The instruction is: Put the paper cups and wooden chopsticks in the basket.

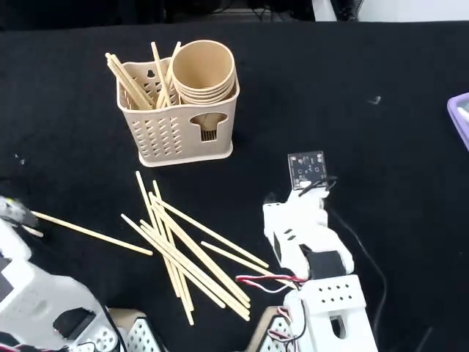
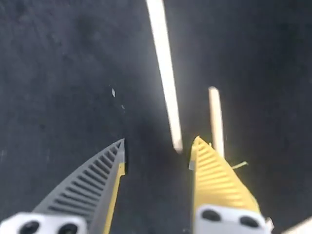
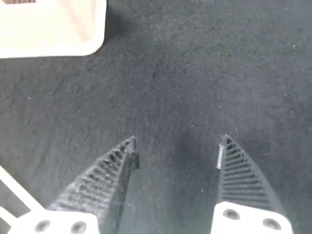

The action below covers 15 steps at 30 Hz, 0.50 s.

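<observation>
A: Nearest first: how does the left gripper (image 2: 158,142) stand?

B: Partly open, low over the black cloth (image 2: 58,73). The end of one stick (image 2: 165,73) lies just ahead of the gap between its fingers, nearer the yellow one. A second stick (image 2: 215,117) runs beside that yellow finger, though whether it touches cannot be told.

A: And the right gripper (image 3: 178,139)?

B: Open, holding nothing, above bare cloth, with a corner of the basket (image 3: 53,29) farther off.

A: Where is the rest of the work?

B: The high view shows a lone stick (image 1: 88,231) by the left arm, then a crossed pile (image 1: 183,249) in the middle of the table. Beyond it stands the basket (image 1: 183,132), with the cups (image 1: 205,70) stacked in one compartment and a few sticks (image 1: 135,81) leaning in the other.

A: So the cups look finished. How will a stick handle?

B: Likely light, stiff and thin, lying flat on soft cloth, so the fingers probably have to press right down to catch it. A hold near the middle should keep it from tipping, whereas an end grip would let it swing. In the pile, the topmost stick seems the safest pick, since pulling a lower one may scatter the others.
</observation>
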Each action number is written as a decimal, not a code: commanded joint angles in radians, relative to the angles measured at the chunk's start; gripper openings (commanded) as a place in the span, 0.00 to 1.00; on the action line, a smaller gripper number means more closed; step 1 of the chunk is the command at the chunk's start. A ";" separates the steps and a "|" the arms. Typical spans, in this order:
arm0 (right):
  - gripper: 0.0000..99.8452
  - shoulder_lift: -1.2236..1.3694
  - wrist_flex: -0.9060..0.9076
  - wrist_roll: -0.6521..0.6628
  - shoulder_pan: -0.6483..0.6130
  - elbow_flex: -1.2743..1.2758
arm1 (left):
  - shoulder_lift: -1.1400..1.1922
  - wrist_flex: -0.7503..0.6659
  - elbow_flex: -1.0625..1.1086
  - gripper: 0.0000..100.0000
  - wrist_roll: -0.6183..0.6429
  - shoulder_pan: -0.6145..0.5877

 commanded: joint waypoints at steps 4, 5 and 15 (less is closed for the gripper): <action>0.26 -0.027 -0.021 0.003 -0.012 -0.007 | -0.043 -0.262 0.124 0.22 0.002 -0.093; 0.26 -0.027 -0.021 0.003 -0.012 -0.007 | -0.041 -0.293 0.143 0.22 0.002 -0.094; 0.26 -0.027 -0.021 0.003 -0.012 -0.005 | -0.052 -0.431 0.298 0.10 0.028 -0.056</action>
